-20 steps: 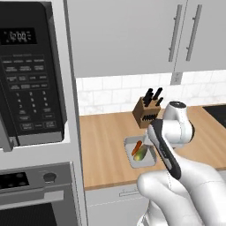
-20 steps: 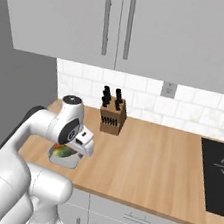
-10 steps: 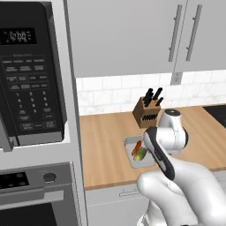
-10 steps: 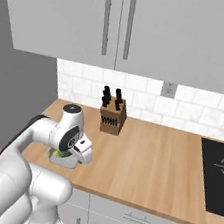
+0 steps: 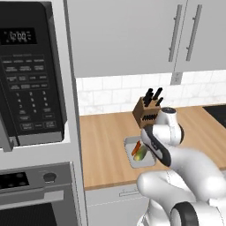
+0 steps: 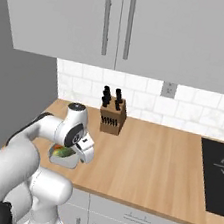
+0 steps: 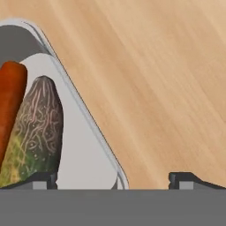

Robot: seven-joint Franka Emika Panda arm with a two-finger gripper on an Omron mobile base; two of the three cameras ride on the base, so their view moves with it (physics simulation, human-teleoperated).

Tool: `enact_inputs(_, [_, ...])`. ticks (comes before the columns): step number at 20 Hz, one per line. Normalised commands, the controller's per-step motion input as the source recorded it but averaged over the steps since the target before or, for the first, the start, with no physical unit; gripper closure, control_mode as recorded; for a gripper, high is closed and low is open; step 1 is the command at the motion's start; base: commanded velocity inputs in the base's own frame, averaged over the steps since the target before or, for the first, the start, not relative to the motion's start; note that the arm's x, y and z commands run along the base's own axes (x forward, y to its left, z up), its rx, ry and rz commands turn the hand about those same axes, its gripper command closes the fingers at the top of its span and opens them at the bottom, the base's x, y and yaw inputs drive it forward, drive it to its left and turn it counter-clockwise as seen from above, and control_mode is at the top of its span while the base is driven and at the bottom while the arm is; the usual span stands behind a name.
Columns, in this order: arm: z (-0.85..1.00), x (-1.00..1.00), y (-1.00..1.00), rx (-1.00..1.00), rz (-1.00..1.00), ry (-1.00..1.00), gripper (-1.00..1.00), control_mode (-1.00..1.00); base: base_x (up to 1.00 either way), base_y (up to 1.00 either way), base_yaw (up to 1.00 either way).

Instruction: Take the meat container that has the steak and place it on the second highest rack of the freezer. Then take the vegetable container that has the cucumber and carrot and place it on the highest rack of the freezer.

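container: the vegetable container [image 5: 132, 160] sits on the wooden counter [image 5: 106, 137], near its front edge, carrot [image 7: 9, 101] and cucumber [image 7: 37, 132] lying side by side inside.
relation: the gripper [image 7: 112, 180] is right at the tray's rim [image 7: 88, 119]; one fingertip is above it over the cucumber, the other outside over bare counter.
gripper: jaws spread wide, straddling the rim, holding nothing; contact probably not yet made.
freezer: unseen here.
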Motion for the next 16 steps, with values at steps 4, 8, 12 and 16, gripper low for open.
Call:
enact_inputs(4, [0.0,0.31,0.0,0.0,-0.02,0.32,-1.0,-1.0,0.0,0.0,0.0])
enact_inputs(8, [-0.01,0.1,0.0,0.0,0.0,0.31,-1.0,-1.0,0.0,0.0,0.0])
enact_inputs(12, [-0.05,-0.26,0.0,0.0,0.0,0.04,-1.0,-1.0,0.0,0.0,0.0])
enact_inputs(16, [0.0,-0.57,0.0,0.0,0.04,0.0,-1.0,-1.0,0.0,0.0,0.0])
